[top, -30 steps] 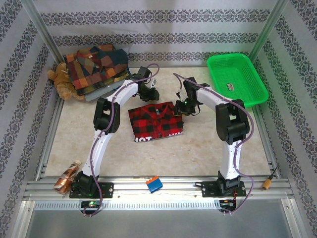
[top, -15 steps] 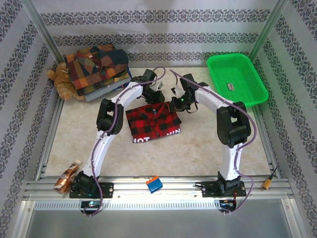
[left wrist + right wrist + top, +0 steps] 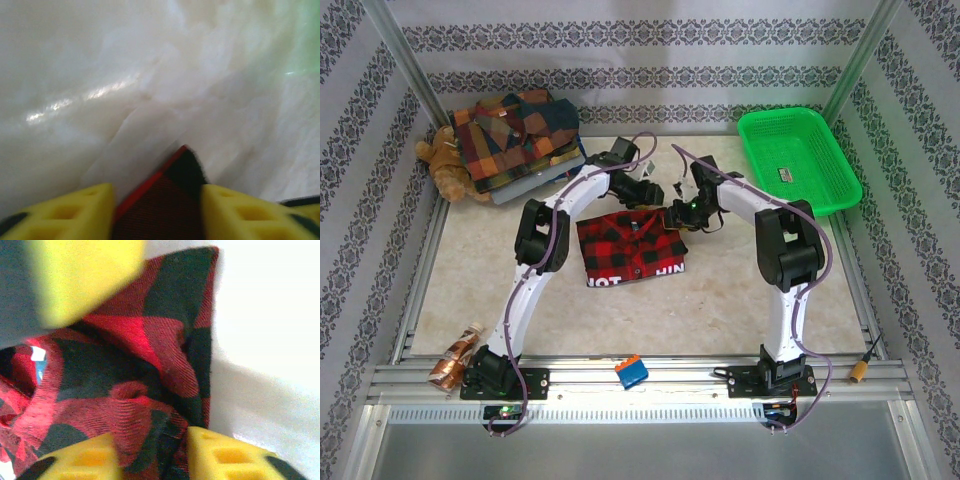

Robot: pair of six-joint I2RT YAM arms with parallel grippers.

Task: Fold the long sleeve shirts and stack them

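The left fingers (image 3: 60, 210) are standing spread, a corner of the red checked shirt (image 3: 630, 245) lying between them on the desk (image 3: 490, 270). The right fingers (image 3: 230, 457) are sitting parted over its rumpled edge.

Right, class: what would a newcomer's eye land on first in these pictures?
The red-and-black check shirt lies folded mid-table, with the left end effector and right end effector both at its far edge. Next come the bright green basket at the far right, and the stack of patchwork plaid shirts in the far left corner beside a teddy bear.
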